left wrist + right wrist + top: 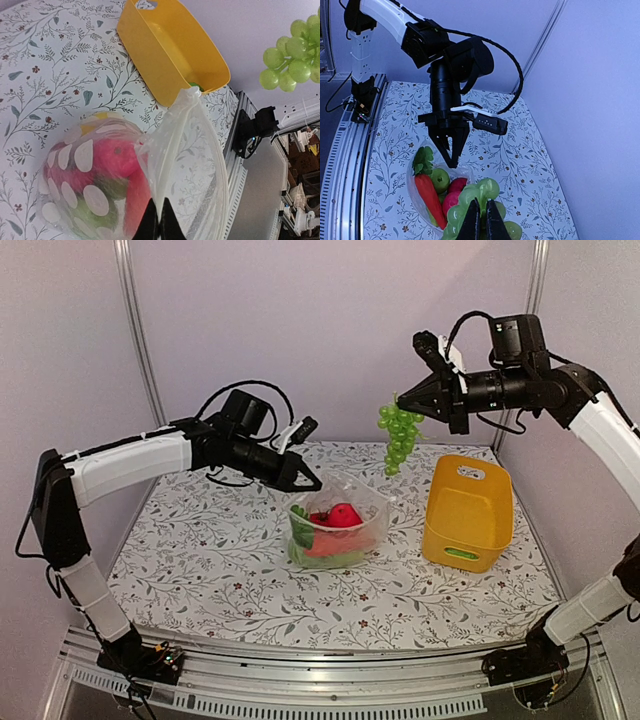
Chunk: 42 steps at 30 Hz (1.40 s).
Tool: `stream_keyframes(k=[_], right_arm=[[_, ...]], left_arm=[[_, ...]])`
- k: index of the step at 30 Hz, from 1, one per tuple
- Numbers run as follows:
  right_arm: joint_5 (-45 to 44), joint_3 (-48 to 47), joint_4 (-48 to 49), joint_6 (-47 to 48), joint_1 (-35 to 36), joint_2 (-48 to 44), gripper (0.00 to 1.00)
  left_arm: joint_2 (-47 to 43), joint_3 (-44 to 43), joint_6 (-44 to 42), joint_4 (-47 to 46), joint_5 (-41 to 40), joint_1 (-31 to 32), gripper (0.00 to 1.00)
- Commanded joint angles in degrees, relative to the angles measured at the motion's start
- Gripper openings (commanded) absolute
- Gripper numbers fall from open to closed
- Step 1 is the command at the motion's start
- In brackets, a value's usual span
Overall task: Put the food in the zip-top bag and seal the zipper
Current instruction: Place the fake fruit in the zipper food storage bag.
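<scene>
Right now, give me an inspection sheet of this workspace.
Surface: floral-print table, flat.
Job's things: zip-top bag open, holding carrot, green apple, red fruit; grapes hanging in the air.
Clutter: yellow bin with a green item inside.
Grippers: left gripper shut on the bag's edge; right gripper shut on the grapes.
Cables: black cable loops off the left wrist.
Surroundings: pale walls, metal rail along the near edge.

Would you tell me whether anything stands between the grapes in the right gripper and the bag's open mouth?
Nothing visible does. The grapes hang from the right gripper, up and to one side of the zip-top bag; the left gripper pinches only its rim, and the yellow bin stands aside.
</scene>
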<state>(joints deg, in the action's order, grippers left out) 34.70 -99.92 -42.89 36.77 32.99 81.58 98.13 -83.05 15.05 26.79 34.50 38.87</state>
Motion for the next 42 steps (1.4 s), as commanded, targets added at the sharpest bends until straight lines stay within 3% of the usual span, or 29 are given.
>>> stream_keyframes(k=[1,24,32,33,36,42], right_arm=[[5.03,-2.24,-0.51,-3.22,3.93,4.17,0.00],[-20.81,1.50,0.22,3.80,17.66,22.35,0.00],[-16.87,-1.92,0.41,1.12,19.58,27.49,0.00],[-16.60,-2.27,0.64,0.71,19.75,27.91,0.04],[-17.74,-4.84,-0.45,-0.16,20.41,30.37,0.36],[-16.63,-6.24,-3.44,-1.52,20.36,26.75,0.48]], left_arm=[[1.00,-0.04,0.00,-1.59,0.54,-0.43,0.00],[-4.73,6.57,-0.32,-4.57,2.64,-3.00,0.00],[-4.97,7.10,0.47,-5.60,3.45,-3.31,0.00],[-5.01,7.11,0.49,-5.68,3.46,-3.35,0.00],[-5.04,7.19,0.51,-5.69,3.52,-3.39,0.00],[-5.31,7.46,0.34,-5.69,3.04,-3.78,0.00]])
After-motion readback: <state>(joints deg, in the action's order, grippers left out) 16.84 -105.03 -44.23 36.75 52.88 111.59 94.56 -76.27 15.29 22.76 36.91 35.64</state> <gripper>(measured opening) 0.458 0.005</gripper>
